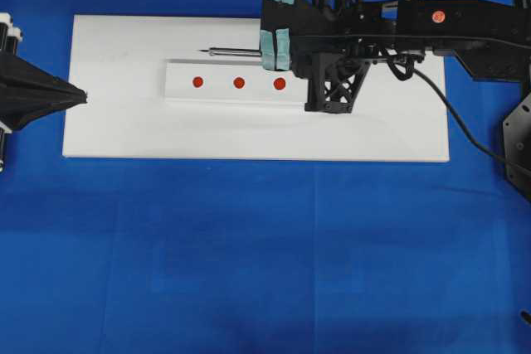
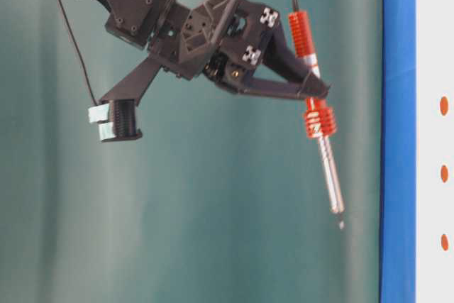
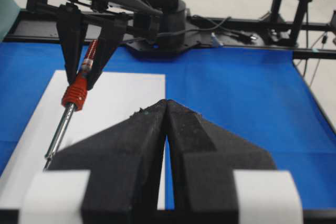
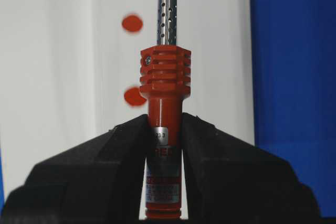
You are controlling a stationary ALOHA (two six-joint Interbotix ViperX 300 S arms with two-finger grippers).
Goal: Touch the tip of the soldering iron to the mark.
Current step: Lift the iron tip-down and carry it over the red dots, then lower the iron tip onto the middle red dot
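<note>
Above the white board (image 1: 124, 122), I am holding the iron (image 2: 323, 140) in my right hand (image 4: 164, 145), whose black fingers are pinching the orange-red handle just behind the ribbed collar. In the table-level view the iron is hanging tilted, tip low, and its tip is not yet touching anything. From overhead, the silver shaft is pointing left, lying beside the raised strip (image 1: 232, 83) rather than over it, so it is not lined up with any of the three red marks (image 1: 239, 83). I judge the pickup done; what is left is aligning the tip over a mark and lowering it to contact.

The shaft is a thin polished metal tube, perforated near the collar and tapering to a point. A black cord (image 1: 465, 126) is trailing off behind. The board is matte and smooth on the blue counter (image 1: 265, 271).

My left hand (image 3: 167, 145) is resting at the board's left edge, its wedge-shaped fingers pressed together, holding nothing.
</note>
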